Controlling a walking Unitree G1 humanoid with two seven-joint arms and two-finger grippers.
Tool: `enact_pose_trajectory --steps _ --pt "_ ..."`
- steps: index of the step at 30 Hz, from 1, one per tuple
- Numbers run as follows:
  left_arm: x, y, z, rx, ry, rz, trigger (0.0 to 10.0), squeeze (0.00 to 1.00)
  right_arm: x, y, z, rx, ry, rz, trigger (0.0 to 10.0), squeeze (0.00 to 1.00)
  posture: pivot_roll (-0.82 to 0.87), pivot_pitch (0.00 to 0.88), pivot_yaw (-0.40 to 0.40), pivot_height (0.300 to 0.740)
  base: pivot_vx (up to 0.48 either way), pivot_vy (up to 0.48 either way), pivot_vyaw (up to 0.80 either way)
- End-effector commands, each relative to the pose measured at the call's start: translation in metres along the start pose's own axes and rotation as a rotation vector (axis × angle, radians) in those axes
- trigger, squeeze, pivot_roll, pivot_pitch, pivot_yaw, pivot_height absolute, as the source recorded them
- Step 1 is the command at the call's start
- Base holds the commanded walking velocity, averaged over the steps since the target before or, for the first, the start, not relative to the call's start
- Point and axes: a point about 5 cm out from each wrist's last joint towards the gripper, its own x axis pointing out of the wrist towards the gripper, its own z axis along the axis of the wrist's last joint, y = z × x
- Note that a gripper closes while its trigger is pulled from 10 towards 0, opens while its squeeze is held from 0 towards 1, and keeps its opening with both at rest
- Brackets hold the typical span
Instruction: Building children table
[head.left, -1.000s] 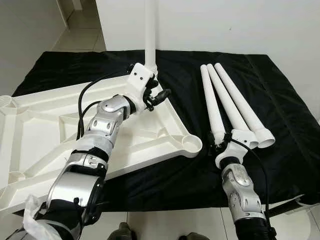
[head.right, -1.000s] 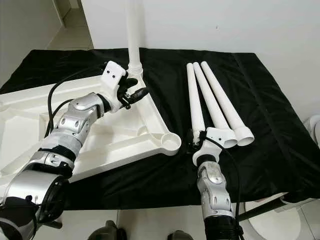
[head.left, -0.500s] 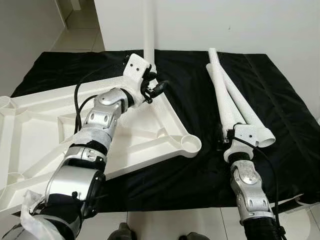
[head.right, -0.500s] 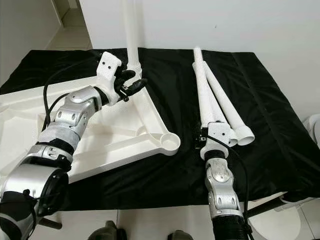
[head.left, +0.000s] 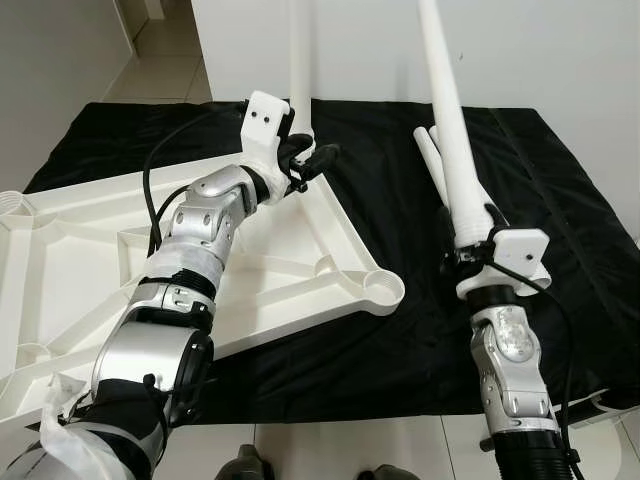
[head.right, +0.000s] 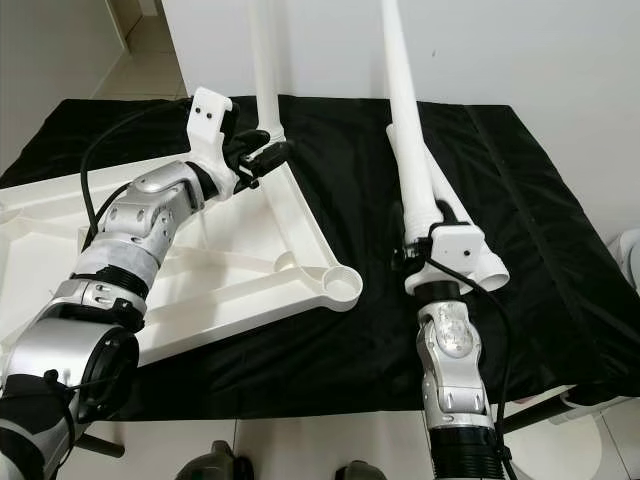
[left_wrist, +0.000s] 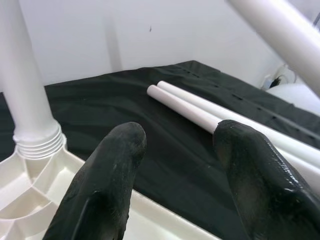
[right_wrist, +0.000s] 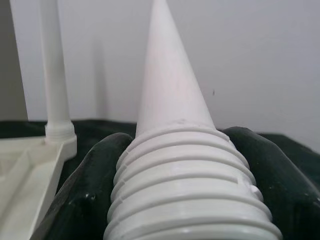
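White leg (head.left: 448, 130): pointing forward and tilted up, threaded end clamped in right claw (head.left: 478, 262).
Left claw (head.left: 312, 163): fingers apart, empty, beside mounted leg (head.left: 300, 70) on tabletop (head.left: 330, 235).

1. White moulded plastic tabletop (head.left: 90, 260), underside up: smooth, slight sheen, ribbed.
2. White plastic table leg standing in the tabletop's corner socket (head.left: 298, 60): smooth, semi-gloss; ridged threaded collar at its base.
3. White tapered plastic leg held pointing forward and tilted up: smooth, satin; coarse moulded thread rings at the thick end.
4. Two white plastic legs lying on the cloth (left_wrist: 200, 112): smooth, same finish.
5. Black cloth cover (head.left: 560, 190): matt woven fabric, wrinkled, faint sheen on folds.
6. Left gripper (left_wrist: 175, 150) fingers: black, rubbery, matt, scuffed.
7. Right gripper (right_wrist: 180, 200) fingers: black, rubbery, dull.
8. Silver arm shells (head.left: 205, 225): glossy metallic finish.
9. Pale floor tiles (head.left: 170, 70): glossy.
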Motion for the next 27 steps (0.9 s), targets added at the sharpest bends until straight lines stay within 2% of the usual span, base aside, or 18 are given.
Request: enact_pose_trajectory --steps 1,3,5,6,7,8,9,10,11,12,14,17,19,21,22,23,24,27 --pt "0.002 -0.008 0.011 -0.018 -0.024 -0.133 10.0 0.0 0.005 0.0 0.011 0.001 -0.068 0.0 10.0 0.0 -0.01 0.0 0.026 0.74 0.0 0.0 0.0" --pt "0.002 -0.008 0.011 -0.018 -0.024 -0.133 10.0 0.0 0.005 0.0 0.011 0.001 -0.068 0.0 10.0 0.0 -0.01 0.0 0.026 0.74 0.0 0.0 0.0" --pt "0.005 -0.012 0.019 -0.053 -0.048 -0.176 10.0 0.0 0.013 0.001 0.023 -0.006 -0.121 0.004 10.0 0.0 -0.01 0.0 0.029 0.74 0.0 0.0 0.0" --pt "0.006 -0.015 0.025 -0.077 -0.069 -0.2 10.0 0.28 0.016 0.003 0.029 -0.011 -0.15 0.014 10.0 0.0 -0.01 0.0 0.031 0.74 0.0 0.0 0.0" --pt "0.006 -0.015 0.025 -0.077 -0.069 -0.2 10.0 0.28 0.016 0.003 0.029 -0.011 -0.15 0.014 10.0 0.0 -0.01 0.0 0.031 0.74 0.0 0.0 0.0" --pt "0.008 -0.016 0.029 -0.084 -0.082 -0.217 10.0 0.91 0.019 0.004 0.034 -0.011 -0.171 0.026 10.0 0.0 -0.01 0.0 0.031 0.74 0.0 0.0 0.0" --pt "0.008 -0.016 0.029 -0.084 -0.082 -0.217 10.0 0.91 0.019 0.004 0.034 -0.011 -0.171 0.026 10.0 0.0 -0.01 0.0 0.031 0.74 0.0 0.0 0.0" --pt "0.009 -0.018 0.036 -0.131 -0.109 -0.249 10.0 1.0 0.022 0.005 0.04 -0.011 -0.199 0.038 10.0 0.0 -0.01 0.0 0.033 0.74 0.0 0.0 0.0" --pt "0.009 -0.019 0.041 -0.168 -0.127 -0.272 10.0 1.0 0.024 0.005 0.045 -0.01 -0.22 0.045 10.0 0.0 -0.01 0.0 0.033 0.74 0.0 0.0 0.0" --pt "0.009 -0.019 0.041 -0.168 -0.127 -0.272 10.0 1.0 0.024 0.005 0.045 -0.01 -0.22 0.045 10.0 0.0 -0.01 0.0 0.033 0.74 0.0 0.0 0.0" --pt "0.009 -0.021 0.056 -0.242 -0.18 -0.307 10.0 1.0 0.028 0.006 0.053 -0.013 -0.261 0.065 10.0 0.0 -0.01 0.0 0.038 0.74 0.0 0.0 0.0" --pt "0.009 -0.022 0.061 -0.272 -0.196 -0.314 10.0 1.0 0.029 0.007 0.057 -0.015 -0.276 0.074 10.0 0.0 -0.01 0.0 0.038 0.74 0.0 0.0 0.0" --pt "0.008 -0.022 0.073 -0.368 -0.224 -0.356 10.0 1.0 0.031 0.011 0.063 -0.019 -0.301 0.103 10.0 0.0 -0.01 0.0 0.04 0.74 0.0 0.0 0.0" --pt "0.007 -0.022 0.077 -0.427 -0.225 -0.377 10.0 1.0 0.031 0.013 0.066 -0.021 -0.31 0.122 10.0 0.0 -0.01 0.0 0.039 0.74 0.0 0.0 0.0" --pt "0.007 -0.022 0.078 -0.451 -0.215 -0.393 10.0 0.95 0.031 0.016 0.067 -0.019 -0.312 0.142 10.0 0.0 -0.01 0.0 0.04 0.74 0.0 0.0 0.0" --pt "0.007 -0.023 0.078 -0.463 -0.208 -0.404 10.0 0.36 0.031 0.017 0.067 -0.018 -0.312 0.155 10.0 0.0 -0.01 0.0 0.04 0.74 0.0 0.0 0.0" --pt "0.007 -0.024 0.078 -0.485 -0.208 -0.426 10.0 0.0 0.031 0.02 0.069 -0.017 -0.314 0.17 10.0 0.0 -0.01 0.0 0.04 0.74 0.0 0.0 0.0" --pt "0.007 -0.025 0.078 -0.509 -0.192 -0.444 10.0 0.0 0.031 0.023 0.07 -0.015 -0.316 0.194 10.0 0.0 -0.01 0.0 0.039 0.74 0.0 0.0 0.0"
